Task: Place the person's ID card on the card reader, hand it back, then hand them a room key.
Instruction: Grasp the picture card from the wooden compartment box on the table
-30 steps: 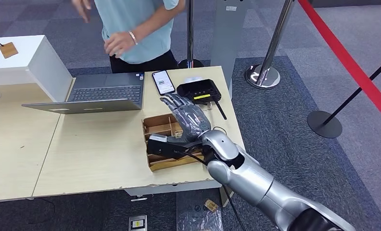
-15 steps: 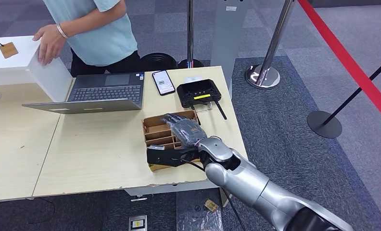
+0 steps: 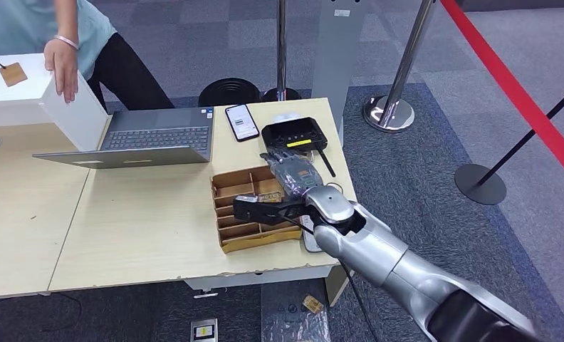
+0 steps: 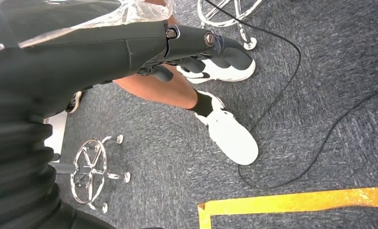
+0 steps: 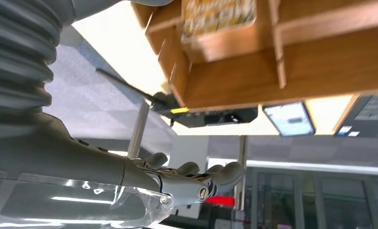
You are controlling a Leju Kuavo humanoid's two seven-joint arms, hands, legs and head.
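My right hand (image 3: 290, 175) hovers over the far right corner of the brown wooden divider tray (image 3: 231, 184), fingers stretched toward the black remote controller (image 3: 293, 134), with nothing seen in them. In the right wrist view the hand (image 5: 187, 177) holds nothing and sits apart from the tray (image 5: 282, 62). A printed key card (image 5: 218, 14) stands in one slot; the controller (image 5: 215, 116) lies beyond it. My left hand (image 4: 187, 47) hangs by the floor with loose fingers holding nothing. The person (image 3: 65, 43) stands at the far left.
A phone (image 3: 242, 121) and an open laptop (image 3: 147, 135) lie on the table (image 3: 137, 221) beside the remote controller. The person's hand (image 3: 64, 68) rests on a white box (image 3: 44, 89). Stanchion posts (image 3: 397, 78) and a red rope (image 3: 521, 92) stand to the right.
My right hand dipped back over the tray, then shifted right toward its far corner. The person walked left and put a hand on the white box.
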